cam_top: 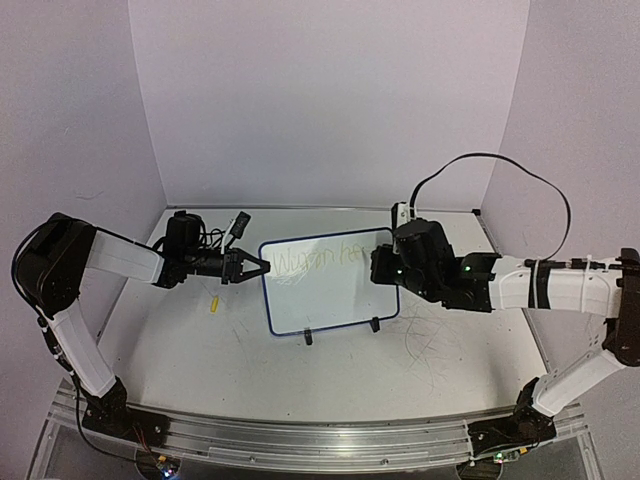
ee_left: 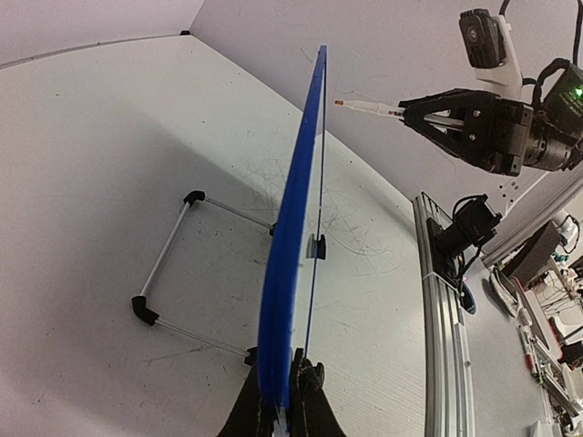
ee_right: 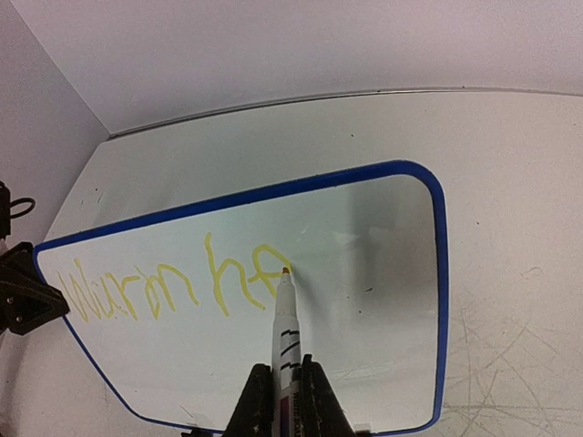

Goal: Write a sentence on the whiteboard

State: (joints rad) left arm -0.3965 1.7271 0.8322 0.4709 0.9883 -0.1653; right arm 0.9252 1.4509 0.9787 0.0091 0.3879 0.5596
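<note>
White laminate scored with grey scribbles forms the tabletop [cam_top: 200, 370], which is enclosed by plain pale walls [cam_top: 330, 90] and edged at the near side by a metal rail [cam_top: 300, 440]. At the left, the left gripper [cam_top: 255, 266] is pinched tight on the left edge of the small rectangular white whiteboard with a thin dark-blue frame [cam_top: 330, 300], which is propped near the table's middle on two black feet [cam_top: 308, 337]. One small yellow object [cam_top: 213, 303] is seen lying on the table just in front of that gripper. Along the board's upper part the faint yellow-green handwritten sentence [ee_right: 173, 282] is laid out as two groups of letters in one line. At its right end the tip of one white marker with black bands [ee_right: 285, 328] is set against the last letter. The marker is clamped between the pressed-together fingers of the right gripper [ee_right: 282, 401], which is held over the board's right half.
</note>
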